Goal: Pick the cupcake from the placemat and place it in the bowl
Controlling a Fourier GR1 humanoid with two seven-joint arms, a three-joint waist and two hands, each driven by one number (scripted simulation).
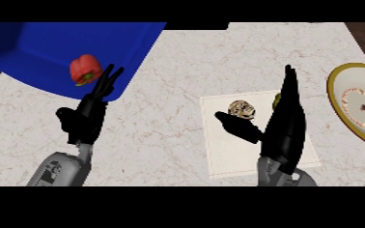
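Note:
A small cupcake [242, 109] with pale swirled frosting sits on a white placemat [235, 157] at the centre right of the counter. My right hand [284, 121] stands edge-on just right of the cupcake, fingers straight and pointing away, thumb [239, 127] spread out below the cupcake. The hand is open and holds nothing. A bowl [341, 89] with a gold rim and pale inside lies at the right edge, partly cut off. My left hand [85, 113] rests open at the left, fingers up.
A large blue tray or mat [85, 43] fills the upper left, with a red bell pepper [85, 69] on it just left of my left fingertips. A small yellowish thing [276, 100] peeks out behind my right hand. The counter [164, 125] is pale marble.

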